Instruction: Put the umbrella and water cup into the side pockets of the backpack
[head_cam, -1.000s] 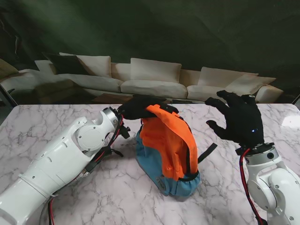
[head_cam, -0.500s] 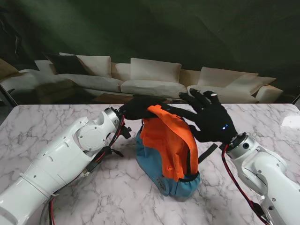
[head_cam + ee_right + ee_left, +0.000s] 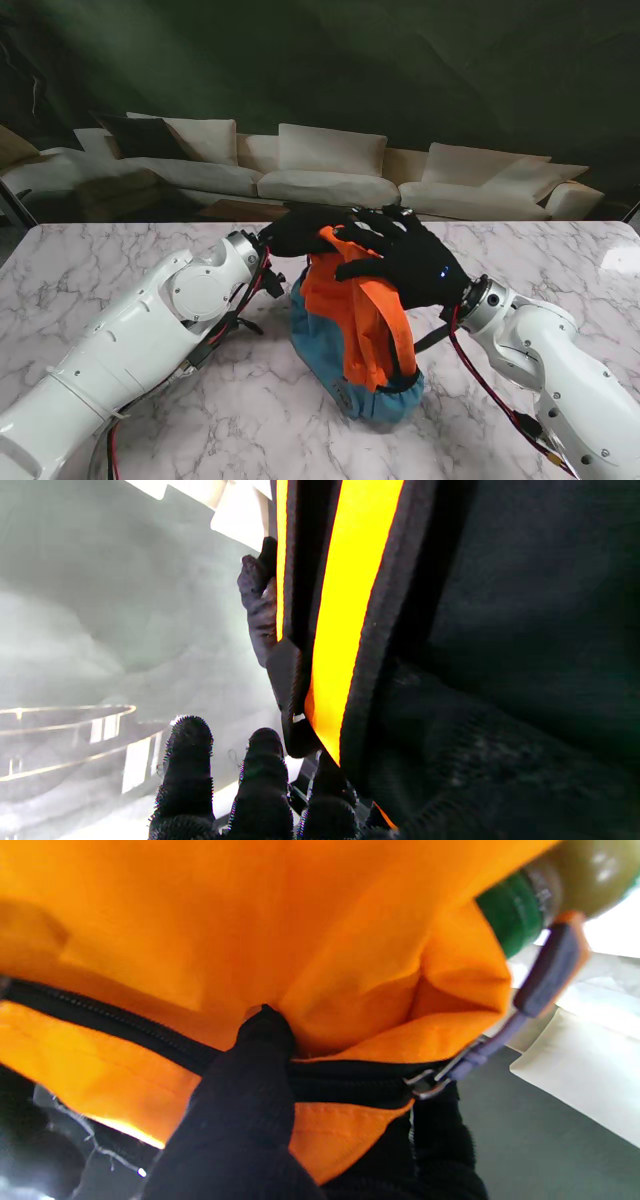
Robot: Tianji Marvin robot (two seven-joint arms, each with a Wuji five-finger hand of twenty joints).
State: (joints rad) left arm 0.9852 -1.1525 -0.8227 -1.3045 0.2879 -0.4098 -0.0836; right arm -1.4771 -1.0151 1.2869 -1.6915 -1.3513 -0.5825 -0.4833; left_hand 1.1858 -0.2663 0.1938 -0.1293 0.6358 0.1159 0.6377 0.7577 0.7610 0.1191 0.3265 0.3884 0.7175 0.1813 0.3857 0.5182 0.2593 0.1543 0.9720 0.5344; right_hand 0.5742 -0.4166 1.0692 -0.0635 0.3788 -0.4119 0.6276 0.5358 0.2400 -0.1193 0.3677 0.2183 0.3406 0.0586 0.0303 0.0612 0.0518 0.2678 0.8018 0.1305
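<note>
stand view: the backpack (image 3: 355,330), orange over blue, sits upright mid-table between the arms. the left hand (image 3: 292,232) grips its top far edge, fingers closed on the fabric. the right hand (image 3: 402,262), which a second ago hung spread in the air well to the right, has swung across and now lies on the backpack's top and right shoulder, fingers apart and draped over the orange cloth. the bag has tipped a little toward me.

left wrist view: black fingers (image 3: 260,1065) pinch the orange fabric at the zipper (image 3: 150,1037). a green-capped bottle (image 3: 540,885), probably the water cup, sits tucked in at the bag's side (pocket edge not clear).

right wrist view: fingertips (image 3: 187,760) apart beside an orange, black-edged strap (image 3: 345,630); whether they clamp anything i cannot tell.

the umbrella is not visible anywhere. i judge both hands are now steadying the bag, likely a closing adjustment.
</note>
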